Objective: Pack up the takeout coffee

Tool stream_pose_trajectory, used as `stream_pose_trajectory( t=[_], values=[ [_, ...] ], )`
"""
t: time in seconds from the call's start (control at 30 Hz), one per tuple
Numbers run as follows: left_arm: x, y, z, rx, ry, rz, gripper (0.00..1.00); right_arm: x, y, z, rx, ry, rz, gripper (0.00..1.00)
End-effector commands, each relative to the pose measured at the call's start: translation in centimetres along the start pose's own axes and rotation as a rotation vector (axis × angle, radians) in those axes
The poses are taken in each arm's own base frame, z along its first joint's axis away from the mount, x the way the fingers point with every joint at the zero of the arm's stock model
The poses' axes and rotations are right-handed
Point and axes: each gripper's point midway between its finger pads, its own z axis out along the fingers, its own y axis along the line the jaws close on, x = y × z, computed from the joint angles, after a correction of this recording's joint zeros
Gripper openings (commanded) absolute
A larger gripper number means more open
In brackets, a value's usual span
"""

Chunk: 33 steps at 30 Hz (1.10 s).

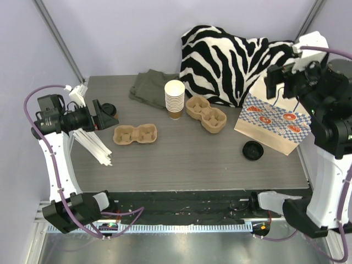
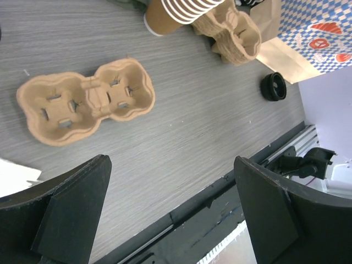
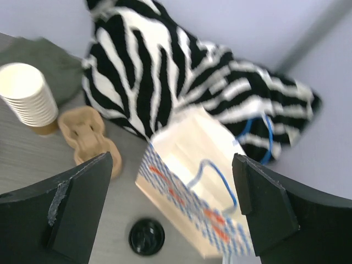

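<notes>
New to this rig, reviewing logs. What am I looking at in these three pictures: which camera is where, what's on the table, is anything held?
Two robot arms are bolted at the table's near edge. The overhead picture looks down from behind them; the other two come from cameras on each wrist, with the dark shapes at the bottom being that arm's own fingers.

The left gripper and the right gripper are both open and hold nothing.

On the table: two cardboard cup carriers, a stack of paper cups, a loose black lid, a blue-checked paper bag, white strips, a green cloth and a zebra-print cloth. A small lidded cup sits by the left gripper, half hidden.
</notes>
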Motion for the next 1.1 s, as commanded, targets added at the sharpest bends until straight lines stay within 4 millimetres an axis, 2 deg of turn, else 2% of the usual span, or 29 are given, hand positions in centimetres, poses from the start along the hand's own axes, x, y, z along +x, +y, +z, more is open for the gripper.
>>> stream_pose_trajectory(
  t=[0.0, 0.07, 0.1, 0.13, 0.17, 0.23, 0.27, 0.33, 0.37, 0.47, 0.6, 0.77, 1.07],
  values=[
    [-1.1, -1.3, 0.0, 0.057, -0.059, 0.038, 1.00, 7.9, -1.9, 0.6, 0.125, 0.239, 0.159, 0.98],
    [-0.9, -1.2, 0.0, 0.052, -0.055, 0.039, 1.00, 9.2, -1.6, 1.6, 0.104, 0.276, 0.171, 0.98],
    [-0.8, -1.2, 0.0, 0.052, -0.051, 0.037, 1.00, 9.7, -2.1, 2.0, 0.103, 0.290, 0.206, 0.98],
    [-0.7, -1.2, 0.1, 0.057, -0.047, 0.033, 1.00, 9.7, -1.8, 2.6, 0.075, 0.289, 0.221, 0.97],
    [-0.7, -1.3, 0.1, 0.060, -0.048, 0.031, 1.00, 10.4, -1.6, 4.4, 0.055, 0.320, 0.242, 0.97],
    [-0.7, -1.4, 0.1, 0.069, -0.047, 0.031, 1.00, 9.7, -1.9, 5.9, 0.041, 0.307, 0.273, 0.97],
    [-0.7, -1.5, 0.1, 0.069, -0.047, 0.034, 1.00, 9.9, -1.7, 7.5, 0.016, 0.317, 0.294, 0.97],
    [-0.9, -1.5, 0.0, 0.062, -0.053, 0.046, 1.00, 9.1, -2.0, 8.7, 0.021, 0.298, 0.328, 0.95],
    [-0.9, -1.5, -0.1, 0.059, -0.055, 0.048, 1.00, 9.3, -2.2, 9.9, 0.021, 0.307, 0.344, 0.95],
    [-0.9, -1.6, -0.1, 0.059, -0.059, 0.052, 1.00, 9.7, -1.9, 11.5, 0.014, 0.315, 0.407, 0.93],
    [-0.9, -1.6, -0.1, 0.057, -0.071, 0.053, 1.00, 11.9, -1.4, 14.0, 0.022, 0.374, 0.489, 0.96],
    [-0.5, -1.1, 0.1, 0.040, -0.072, 0.056, 1.00, 15.9, -1.1, 15.7, 0.086, 0.489, 0.539, 0.95],
    [-0.3, -0.4, 0.6, 0.030, -0.064, 0.017, 1.00, 19.8, -1.3, 17.1, 0.175, 0.586, 0.521, 0.81]
  ],
)
